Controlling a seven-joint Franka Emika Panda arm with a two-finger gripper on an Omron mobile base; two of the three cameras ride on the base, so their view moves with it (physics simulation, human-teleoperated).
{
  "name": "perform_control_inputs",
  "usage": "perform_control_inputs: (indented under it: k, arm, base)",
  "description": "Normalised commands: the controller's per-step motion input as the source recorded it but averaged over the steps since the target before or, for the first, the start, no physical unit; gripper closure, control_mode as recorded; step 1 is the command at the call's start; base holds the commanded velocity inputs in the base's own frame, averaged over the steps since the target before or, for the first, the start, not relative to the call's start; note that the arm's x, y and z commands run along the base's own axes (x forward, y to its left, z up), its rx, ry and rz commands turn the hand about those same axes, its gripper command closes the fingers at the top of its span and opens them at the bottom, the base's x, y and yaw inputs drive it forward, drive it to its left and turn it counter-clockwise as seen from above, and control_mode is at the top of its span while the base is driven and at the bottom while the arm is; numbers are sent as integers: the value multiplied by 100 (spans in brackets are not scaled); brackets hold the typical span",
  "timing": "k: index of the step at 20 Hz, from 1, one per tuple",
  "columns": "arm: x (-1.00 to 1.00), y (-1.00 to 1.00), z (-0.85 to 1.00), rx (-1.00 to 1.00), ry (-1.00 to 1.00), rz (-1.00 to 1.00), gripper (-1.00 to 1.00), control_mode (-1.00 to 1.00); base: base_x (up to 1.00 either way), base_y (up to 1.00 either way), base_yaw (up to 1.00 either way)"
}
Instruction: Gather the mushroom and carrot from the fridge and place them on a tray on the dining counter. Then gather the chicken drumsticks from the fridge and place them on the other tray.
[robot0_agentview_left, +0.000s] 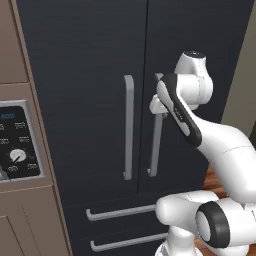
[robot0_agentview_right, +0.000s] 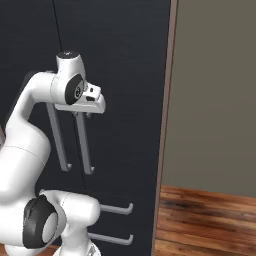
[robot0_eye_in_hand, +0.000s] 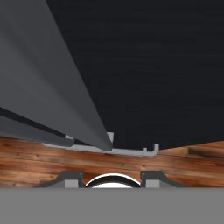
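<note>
The gripper (robot0_agentview_left: 159, 106) sits at the upper part of the right door handle (robot0_agentview_left: 156, 145) of the fridge (robot0_agentview_left: 95, 60), at the end of the white arm (robot0_agentview_left: 220, 145). In the right base view the gripper (robot0_agentview_right: 90, 111) hangs in front of the upper part of that handle (robot0_agentview_right: 84, 145), fingers pointing down. Whether the fingers are spread, pressed together or pinching the handle cannot be told: the hand's body hides the tips in both base views. In the hand view the two dark finger tips (robot0_eye_in_hand: 72, 178) show at the bottom, set apart, with nothing visibly between them.

The hand view looks down along the black door face; a grey handle (robot0_eye_in_hand: 52, 87) runs diagonally across the left half, and a drawer's bar handle (robot0_eye_in_hand: 113, 150) lies across below it, with wooden floor (robot0_eye_in_hand: 43, 162) beyond.

Both fridge doors are closed. The left door handle (robot0_agentview_left: 128, 127) stands just beside the right one. Two drawer handles (robot0_agentview_left: 120, 212) lie below the doors.

To the fridge's left is a brown cabinet (robot0_agentview_left: 15, 40) with a black oven panel (robot0_agentview_left: 17, 145). To its right, a taupe wall (robot0_agentview_right: 215, 90) over wooden flooring (robot0_agentview_right: 205, 220).
</note>
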Motion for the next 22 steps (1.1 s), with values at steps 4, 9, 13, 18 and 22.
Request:
perform_control_inputs:
  k: [4, 9, 13, 18, 22]
  arm:
    - [0, 0, 0, 0, 0, 0, -100, 100]
    - [0, 0, 0, 0, 0, 0, -100, 100]
    - [0, 0, 0, 0, 0, 0, -100, 100]
    - [0, 0, 0, 0, 0, 0, -100, 100]
    - [0, 0, 0, 0, 0, 0, -100, 100]
  base:
    - [-7, 7, 0]
    - [-59, 34, 0]
    - [-53, 39, 0]
    - [-27, 38, 0]
    - [-4, 0, -1]
